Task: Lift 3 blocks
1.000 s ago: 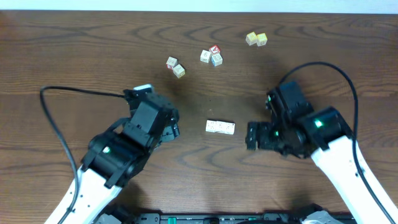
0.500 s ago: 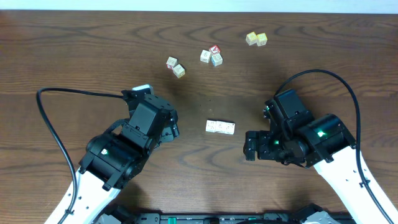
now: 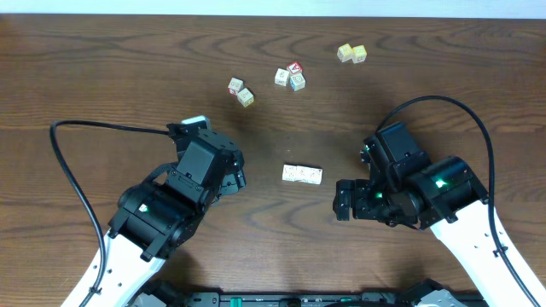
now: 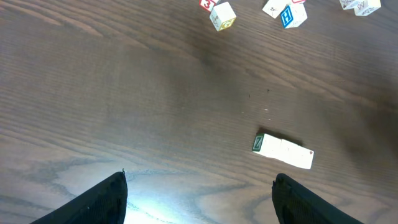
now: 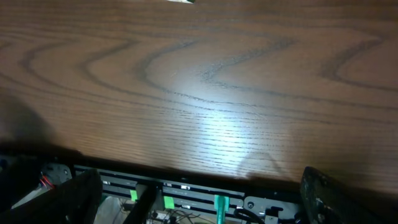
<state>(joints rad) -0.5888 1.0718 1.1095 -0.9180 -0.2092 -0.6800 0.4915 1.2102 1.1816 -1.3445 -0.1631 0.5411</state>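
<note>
**Row of three sits between two open grippers; a lopsided squeeze is the main risk**

The three cream blocks (image 3: 302, 175) lie end to end, touching, in a short row near the middle of the table (image 3: 102, 77), a little toward its near edge. The left gripper (image 3: 237, 173) is near the row's left end and the right gripper (image 3: 343, 198) is near its right end, slightly closer to the near edge. Both sets of jaws stand wide apart with nothing between them.

The likeliest failure is the row buckling. Lifting all three probably means pressing in from the two ends, and a push off the row's line could pop the middle block out. The right gripper sits off that line, and its wrist camera looks at bare wood and the rail (image 5: 186, 186) beyond the near edge, not at the blocks. If it closes in from there, it may meet a corner and spin the row. If one gripper arrives before the other, the row could simply slide, since the wood looks smooth and shiny.

From the left wrist view the row lies ahead and right of centre, nearer the right finger (image 4: 298, 199), so that approach also needs correcting.

Room is generous. Bare wood surrounds the row on every side. The pair of cubes (image 3: 241, 91), the cluster of three (image 3: 290, 77) and the yellow-green pair (image 3: 351, 54) all lie well apart, toward the far edge. Only the near edge is close, on the right gripper's side.
</note>
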